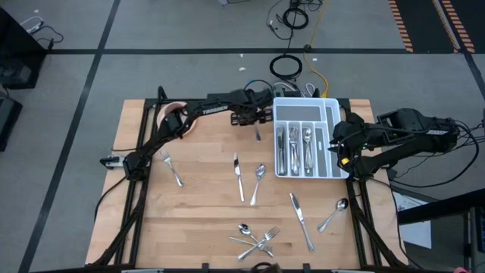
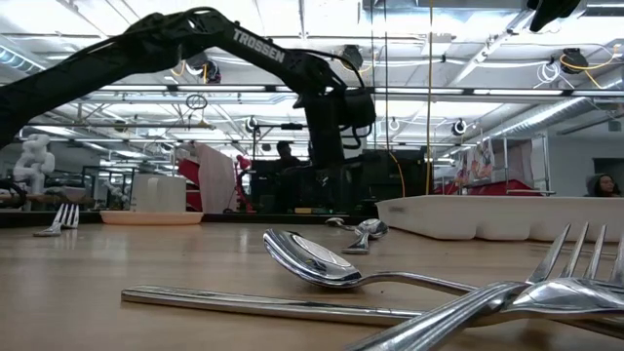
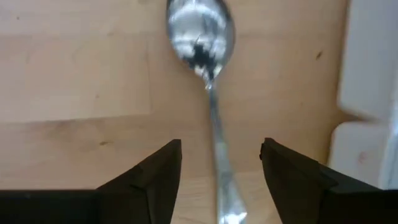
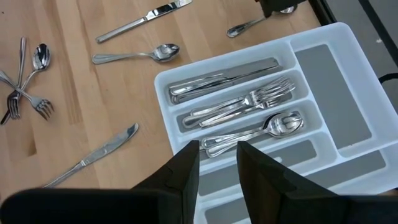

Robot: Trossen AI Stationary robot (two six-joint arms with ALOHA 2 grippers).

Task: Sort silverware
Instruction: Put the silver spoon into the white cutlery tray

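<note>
A spoon (image 3: 208, 93) lies flat on the table (image 1: 197, 220) just beside the tray's (image 1: 331, 106) far left corner, its handle running between the spread fingers (image 3: 155, 177) of the left gripper (image 1: 254, 117), which hangs right over it, apparently lined up to pinch the handle. The tray holds knives, forks and spoons, each kind in its own slot, which suggests sorting is partly done. More silverware (image 1: 254, 241) lies scattered over the table, some of it crossed in a pile. The right gripper (image 4: 217, 168) waits above the tray's right edge, fingers narrowly apart and holding nothing. The left arm (image 2: 258, 49) reads "TROSSEN"; no other writing is legible.
</note>
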